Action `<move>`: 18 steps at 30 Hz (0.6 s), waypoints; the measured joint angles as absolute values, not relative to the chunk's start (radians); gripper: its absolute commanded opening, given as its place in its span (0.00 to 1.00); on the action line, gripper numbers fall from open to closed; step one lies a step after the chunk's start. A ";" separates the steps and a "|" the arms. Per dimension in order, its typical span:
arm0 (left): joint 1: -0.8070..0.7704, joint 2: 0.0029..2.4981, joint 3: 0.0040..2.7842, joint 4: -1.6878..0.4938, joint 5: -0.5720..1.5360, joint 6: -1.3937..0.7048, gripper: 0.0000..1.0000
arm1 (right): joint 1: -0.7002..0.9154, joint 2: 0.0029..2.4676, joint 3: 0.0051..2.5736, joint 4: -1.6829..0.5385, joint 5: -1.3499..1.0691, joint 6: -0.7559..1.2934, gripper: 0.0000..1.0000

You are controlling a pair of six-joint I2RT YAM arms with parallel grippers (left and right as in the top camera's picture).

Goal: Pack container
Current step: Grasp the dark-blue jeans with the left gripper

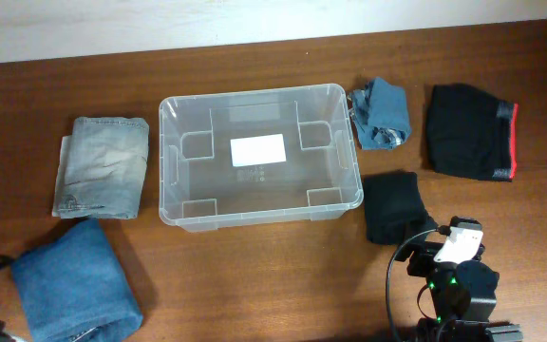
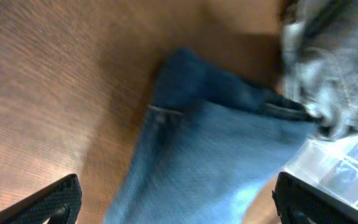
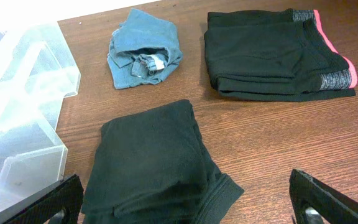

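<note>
The clear plastic container (image 1: 259, 157) stands empty in the middle of the table, a white label on its bottom; its corner also shows in the right wrist view (image 3: 17, 106). A folded blue denim piece (image 1: 74, 282) lies at the front left; my left gripper (image 2: 179, 208) is open just above it (image 2: 210, 155). A folded black garment (image 1: 394, 206) lies right of the container; my right gripper (image 3: 185, 208) is open above its near edge (image 3: 154, 162).
A folded grey garment (image 1: 101, 166) lies left of the container. A small crumpled blue garment (image 1: 380, 114) and black shorts with a red band (image 1: 473, 133) lie at the back right. The right arm's wrist and gripper are at the front right.
</note>
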State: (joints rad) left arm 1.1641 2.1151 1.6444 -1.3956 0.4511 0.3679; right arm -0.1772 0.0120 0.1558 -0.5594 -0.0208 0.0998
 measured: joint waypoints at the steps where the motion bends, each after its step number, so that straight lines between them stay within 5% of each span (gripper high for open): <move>1: 1.165 2.140 1.614 -1.371 0.448 0.368 0.99 | -0.177 0.012 0.156 -0.559 -0.021 0.101 0.98; 7: 1.174 2.165 1.496 -1.262 0.487 0.367 0.98 | -0.177 0.012 0.156 -0.559 -0.021 0.100 0.98; 12: 1.190 2.117 1.404 -1.170 0.549 0.375 0.79 | -0.177 0.012 0.156 -0.559 -0.021 0.099 0.98; 18: 1.190 2.122 1.328 -1.128 0.705 0.443 0.68 | -0.177 0.012 0.156 -0.559 -0.021 0.100 0.98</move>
